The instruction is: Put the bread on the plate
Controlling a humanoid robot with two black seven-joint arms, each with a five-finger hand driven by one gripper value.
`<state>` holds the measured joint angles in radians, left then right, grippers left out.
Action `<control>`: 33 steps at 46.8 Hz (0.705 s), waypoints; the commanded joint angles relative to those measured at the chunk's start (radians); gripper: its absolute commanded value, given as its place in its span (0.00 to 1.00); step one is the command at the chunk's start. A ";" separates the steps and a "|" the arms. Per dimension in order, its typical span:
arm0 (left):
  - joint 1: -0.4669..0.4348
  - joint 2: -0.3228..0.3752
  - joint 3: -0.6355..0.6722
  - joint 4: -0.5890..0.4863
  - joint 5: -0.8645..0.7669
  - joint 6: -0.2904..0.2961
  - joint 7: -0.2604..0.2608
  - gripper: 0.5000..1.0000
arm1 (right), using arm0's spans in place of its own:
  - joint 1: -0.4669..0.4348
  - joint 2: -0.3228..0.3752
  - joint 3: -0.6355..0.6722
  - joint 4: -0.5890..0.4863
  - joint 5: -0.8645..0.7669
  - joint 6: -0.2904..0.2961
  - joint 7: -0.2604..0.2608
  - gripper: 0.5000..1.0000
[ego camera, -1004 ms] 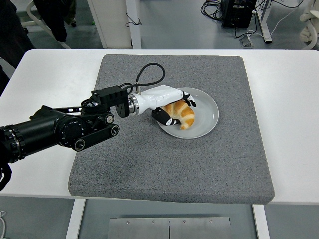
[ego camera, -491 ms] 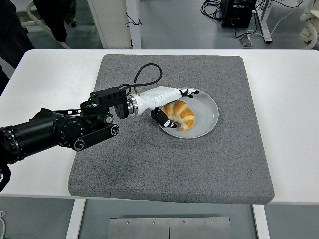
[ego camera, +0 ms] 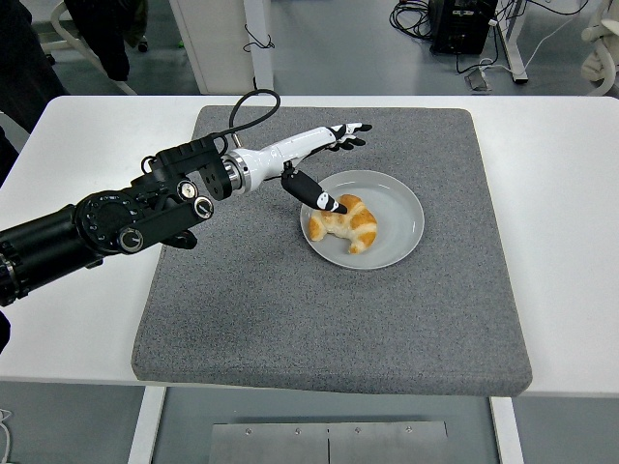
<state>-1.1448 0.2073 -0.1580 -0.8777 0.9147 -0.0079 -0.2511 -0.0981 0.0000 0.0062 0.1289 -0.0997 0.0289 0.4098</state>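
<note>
A golden croissant [ego camera: 346, 221] lies on the left half of the round grey plate [ego camera: 397, 208], which sits on the grey mat [ego camera: 329, 309]. My left hand [ego camera: 329, 159] hovers above the plate's upper-left rim, fingers spread and holding nothing. Its thumb [ego camera: 314, 192] points down toward the croissant's left end, while the other fingertips [ego camera: 353, 132] stretch out past the plate's far edge. The black left arm [ego camera: 106, 224] reaches in from the left edge. My right arm is out of view.
The mat covers most of the white table [ego camera: 571, 222]. A black cable [ego camera: 248, 111] loops up from the left wrist. Furniture legs and cables stand on the floor beyond the table's far edge.
The left hand has let go of the croissant, opened, and risen up and back to the left. The croissant stays on the plate.
</note>
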 commanded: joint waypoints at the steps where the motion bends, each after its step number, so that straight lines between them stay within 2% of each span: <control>1: 0.000 0.012 -0.060 0.000 -0.029 -0.021 0.003 0.93 | 0.000 0.000 0.000 0.000 0.000 0.000 0.000 1.00; 13: 0.002 0.049 -0.179 0.000 -0.151 -0.023 -0.003 0.94 | 0.000 0.000 0.000 0.000 0.000 0.000 0.001 1.00; 23: 0.002 0.089 -0.187 0.005 -0.295 -0.015 -0.008 0.94 | 0.000 0.000 0.000 0.000 0.000 0.000 0.001 1.00; 28: 0.007 0.086 -0.192 0.048 -0.365 0.012 -0.010 0.94 | 0.000 0.000 0.000 0.000 0.000 0.000 0.001 1.00; 33: 0.016 0.086 -0.198 0.086 -0.430 0.012 -0.017 0.94 | 0.000 0.000 0.000 0.000 0.000 -0.001 0.000 1.00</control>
<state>-1.1338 0.2941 -0.3554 -0.8079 0.5098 0.0057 -0.2617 -0.0983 0.0000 0.0062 0.1288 -0.0997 0.0289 0.4105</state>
